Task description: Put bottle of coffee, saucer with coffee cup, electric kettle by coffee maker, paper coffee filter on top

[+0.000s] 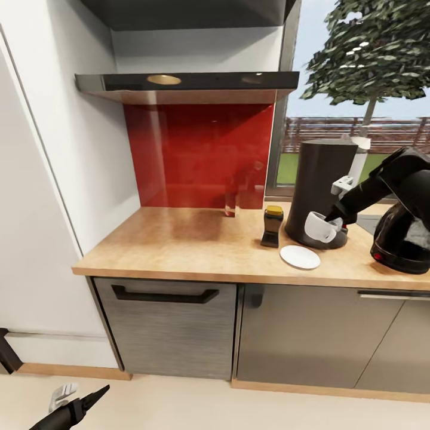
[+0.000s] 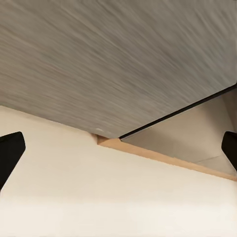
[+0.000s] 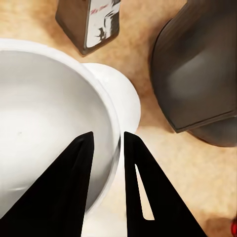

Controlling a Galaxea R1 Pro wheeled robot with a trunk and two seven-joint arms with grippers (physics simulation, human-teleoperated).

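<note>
Head view: our right gripper (image 1: pixel 335 222) pinches the coffee cup (image 1: pixel 318 227) by its rim, held tilted in the air in front of the coffee maker (image 1: pixel 319 185), above and just behind the saucer (image 1: pixel 300 257). Right wrist view confirms it: one finger inside the cup (image 3: pixel 44 113), one outside, the wall between them, with the saucer (image 3: pixel 121 101) partly under it. The bottle of coffee (image 1: pixel 272 226) stands on the kitchen countertop (image 1: pixel 179 245) just left of the maker; the electric kettle (image 1: pixel 401 236) sits on its right. Our left gripper (image 1: pixel 74 405) hangs low near the floor, fingers (image 2: pixel 10 153) spread wide, holding nothing.
</note>
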